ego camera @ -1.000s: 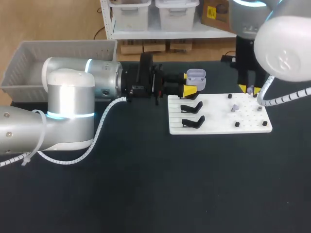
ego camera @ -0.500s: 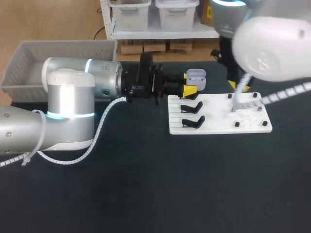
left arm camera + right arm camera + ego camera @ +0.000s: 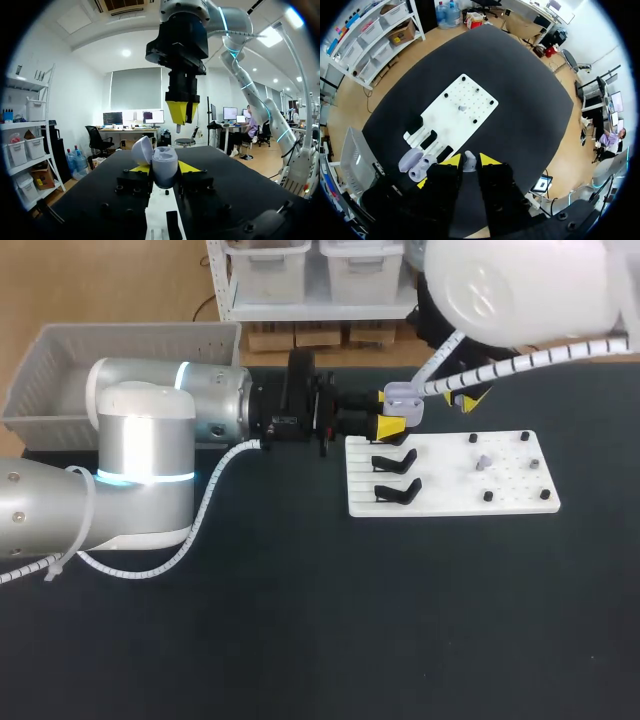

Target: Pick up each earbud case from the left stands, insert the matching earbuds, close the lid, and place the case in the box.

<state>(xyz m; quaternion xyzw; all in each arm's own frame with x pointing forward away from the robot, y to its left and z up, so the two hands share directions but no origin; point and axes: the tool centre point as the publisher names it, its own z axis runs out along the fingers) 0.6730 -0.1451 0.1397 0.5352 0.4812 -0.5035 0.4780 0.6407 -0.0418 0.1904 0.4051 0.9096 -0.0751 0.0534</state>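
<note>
Grey plastic box (image 3: 130,345) sits at the far left of the table, behind your left arm (image 3: 150,430), which lies level across the dark surface toward the middle. Your left gripper (image 3: 390,410) is clamped on the lavender earbud case (image 3: 163,166), one yellow tip on each side. The case sits upright with its lid (image 3: 141,150) swung open, held just beyond the far-left corner of the white board (image 3: 450,498). On that board, right beside the gripper, you have three black stands (image 3: 394,460), all bare. Directly above the open case in the left wrist view hangs your right gripper (image 3: 181,112), pointing straight down and clear of the case. Its tips are drawn close and pinch a small lavender earbud (image 3: 469,161) between them. In the head view it sits just right of the case, with your right arm (image 3: 520,290) coming in from the upper right. Farther right, a second earbud (image 3: 482,462) rests on the pegged part of the board, well apart from both grippers.
</note>
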